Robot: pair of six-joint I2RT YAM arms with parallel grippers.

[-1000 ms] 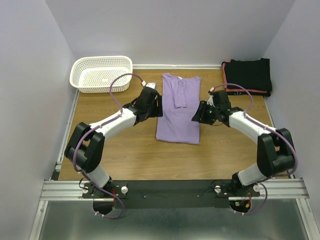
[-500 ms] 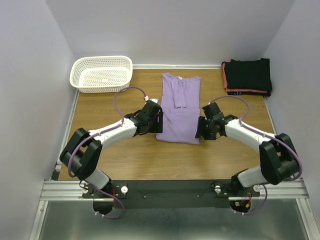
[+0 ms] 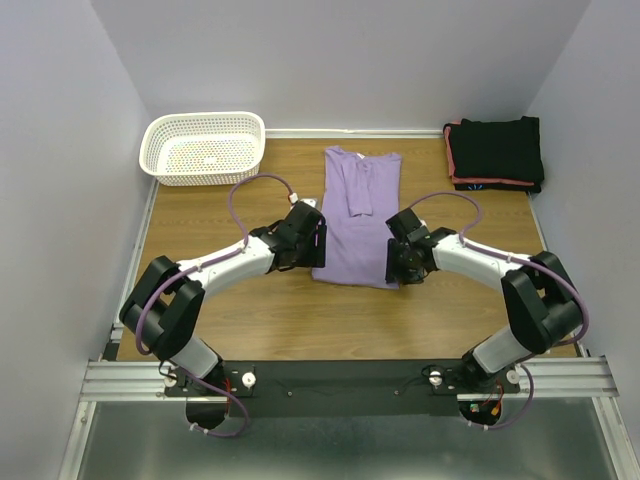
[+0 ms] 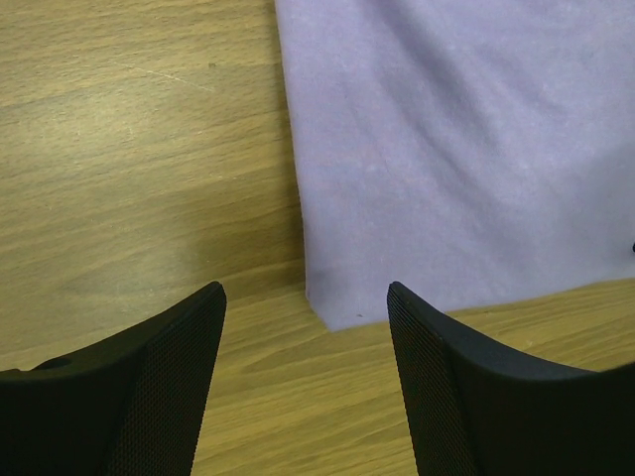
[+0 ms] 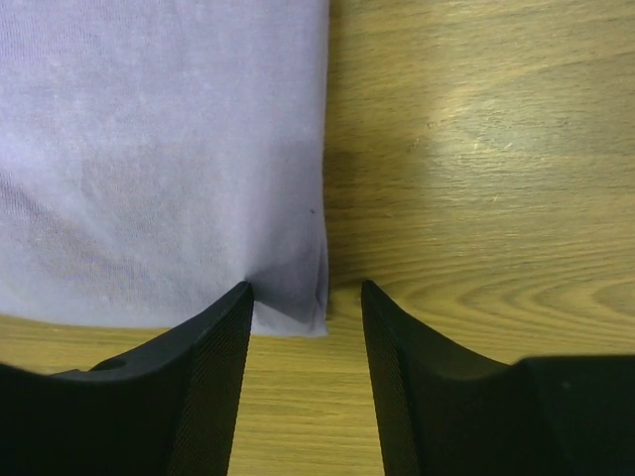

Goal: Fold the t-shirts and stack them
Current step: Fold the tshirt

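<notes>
Left gripper point(image 4: 303, 293) and right gripper point(image 5: 306, 288) low astride corners of lavender shirt point(image 3: 358, 225)

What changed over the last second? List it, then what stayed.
Left arm and right arm pulled back along the shirt to its near corners. Each arm's jaws are open around a corner, nothing gripped. Shirt, black stack and basket unmoved.

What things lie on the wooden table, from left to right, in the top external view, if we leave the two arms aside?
White plastic mesh basket → flat lavender cloth t-shirt → folded stack of black t-shirts with a coral-red edge.
</notes>
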